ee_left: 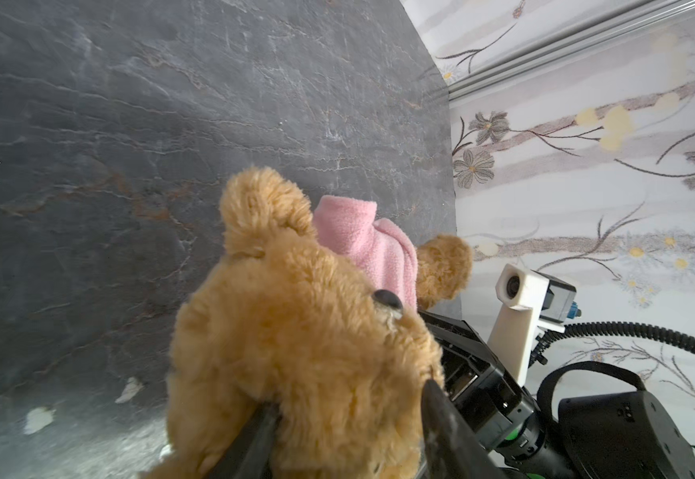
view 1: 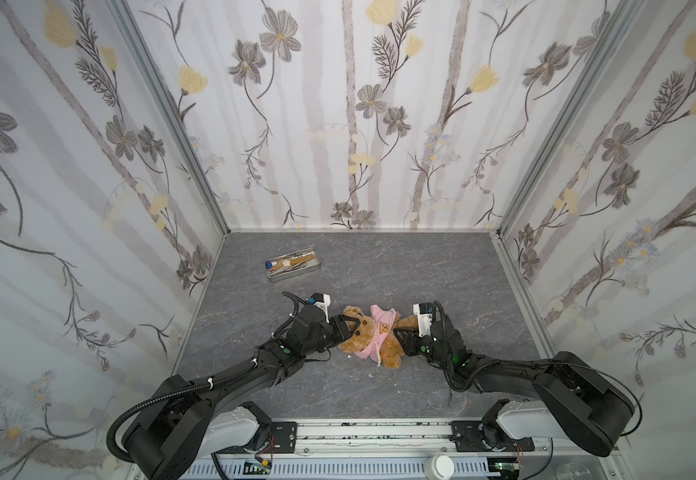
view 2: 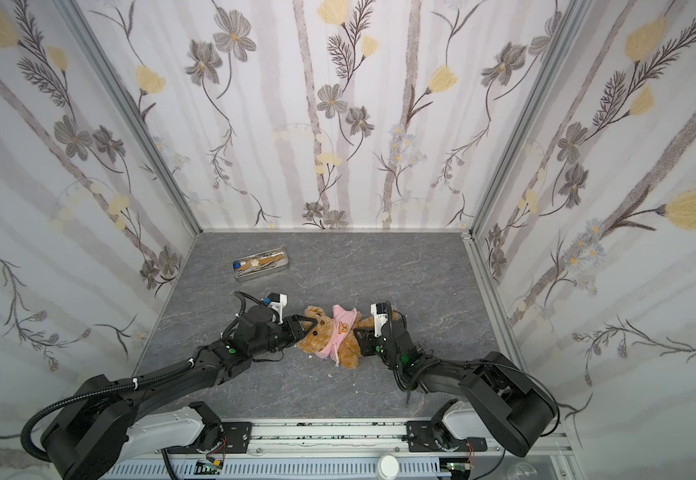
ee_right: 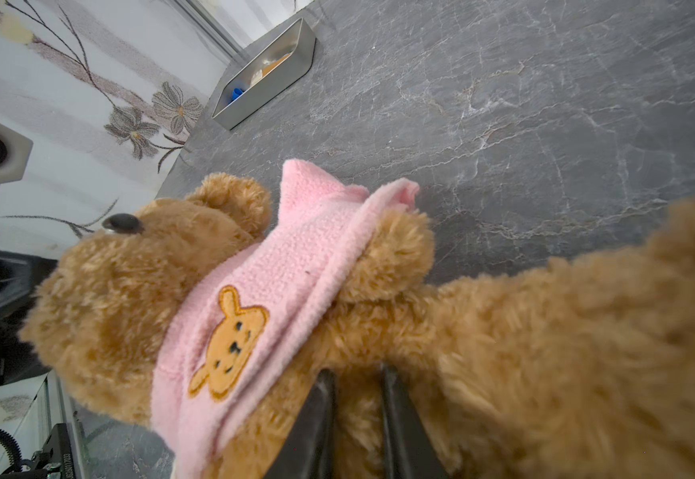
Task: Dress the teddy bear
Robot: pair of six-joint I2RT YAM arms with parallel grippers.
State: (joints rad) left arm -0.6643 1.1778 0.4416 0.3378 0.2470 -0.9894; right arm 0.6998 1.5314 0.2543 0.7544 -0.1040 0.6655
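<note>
Well, teddy bear (view 1: 390, 351) lay on its back mid-table (view 1: 379, 270), pink shirt (ee_right: 296, 265) bunched round neck. All but left wrist view showed shirt's orange emblem (ee_right: 229, 344). Left gripper (ee_left: 350, 398) jaws spread either side of head, right gripper (ee_right: 357, 371) pinched belly fur. Both arms reached in low from opposite sides.
</note>
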